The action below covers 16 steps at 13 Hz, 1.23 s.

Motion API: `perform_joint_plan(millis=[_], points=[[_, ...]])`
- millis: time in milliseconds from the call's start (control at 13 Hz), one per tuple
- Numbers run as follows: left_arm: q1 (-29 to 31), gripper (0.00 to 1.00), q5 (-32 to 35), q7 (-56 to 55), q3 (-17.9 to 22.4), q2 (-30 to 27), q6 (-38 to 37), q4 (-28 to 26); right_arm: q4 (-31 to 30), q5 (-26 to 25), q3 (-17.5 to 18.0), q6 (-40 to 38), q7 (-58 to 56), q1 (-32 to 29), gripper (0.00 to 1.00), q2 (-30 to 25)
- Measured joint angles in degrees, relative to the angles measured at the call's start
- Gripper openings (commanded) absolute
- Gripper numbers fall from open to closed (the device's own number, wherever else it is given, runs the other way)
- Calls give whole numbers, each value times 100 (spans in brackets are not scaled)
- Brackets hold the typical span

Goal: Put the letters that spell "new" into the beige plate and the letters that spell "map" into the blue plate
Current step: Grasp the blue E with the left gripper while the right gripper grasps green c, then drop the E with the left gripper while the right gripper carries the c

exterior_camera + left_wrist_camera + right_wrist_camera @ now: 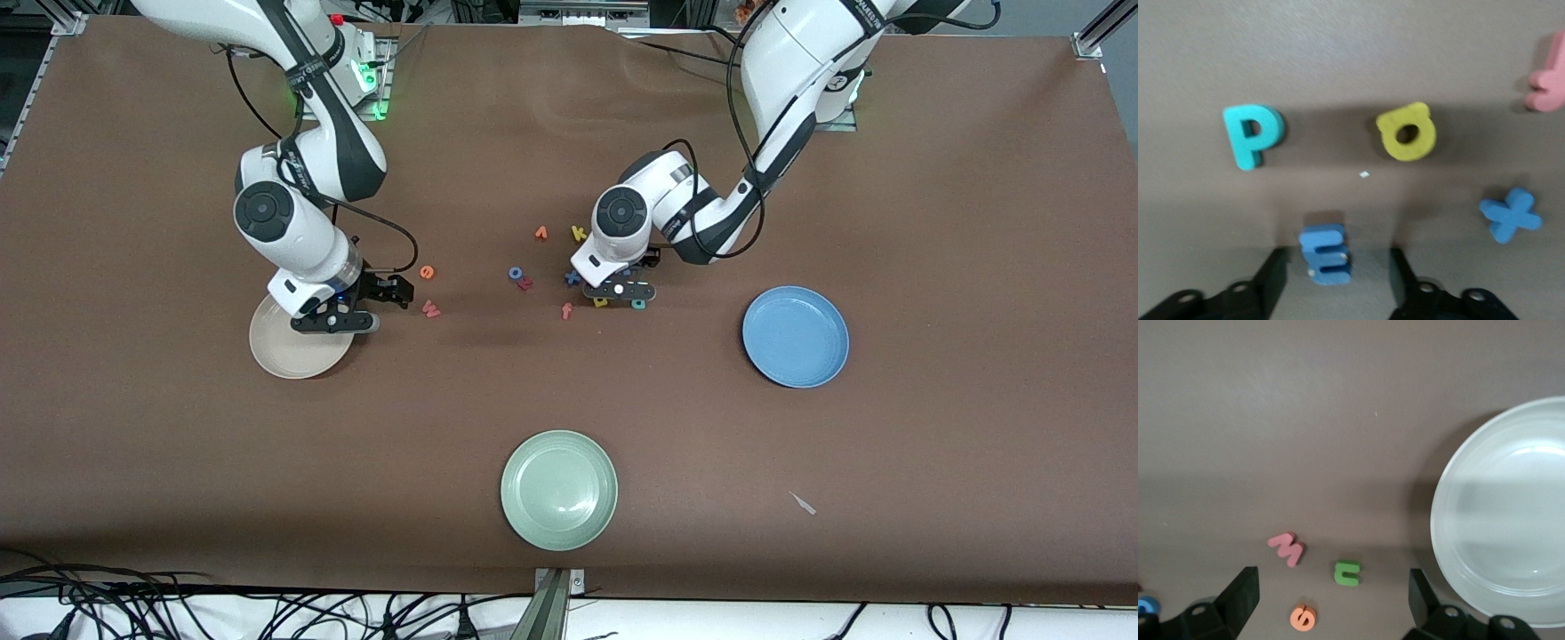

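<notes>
My left gripper (628, 270) is low over the letter cluster, open, with the blue m (1326, 255) between its fingers (1271, 277) and a gap on each side. Just past the m lie the teal p (1253, 137) and the yellow a (1407, 131). My right gripper (373, 298) hangs open beside the beige plate (284, 356). Under it lie the green n (1347, 573), the orange e (1303, 617) and the pinkish-red w (1287, 549). The blue plate (796, 336) sits toward the left arm's end.
A pale green plate (558, 489) sits near the table's front edge. Loose letters lie round the cluster: an orange v (540, 233), a yellow k (578, 233), a blue o (515, 273), a blue x (572, 277) and a pink f (566, 310).
</notes>
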Motion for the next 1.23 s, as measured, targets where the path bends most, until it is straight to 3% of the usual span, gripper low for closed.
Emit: perform_joint_plan(millis=[77, 231, 538, 769, 1000, 1231], points=[[0, 14, 0, -24, -28, -4, 8, 0, -68, 0, 0, 94, 37, 0, 99, 47], [8, 9, 0, -27, -44, -34, 22, 1, -242, 0, 0, 423, 72, 0, 99, 161], [203, 9, 6, 82, -42, -89, -2, 10, -410, 0, 0, 731, 95, -1, 99, 368], [415, 9, 6, 253, -47, -520, -501, 56, -564, 0, 0, 1077, 104, -1, 99, 467], [836, 9, 8, 1011, -38, -933, -1108, 63, -759, 0, 0, 1304, 108, -1, 96, 543], [1599, 9, 29, 2180, 30, -972, -1488, 76, -814, 0, 1, 1310, 190, -2, 89, 548]])
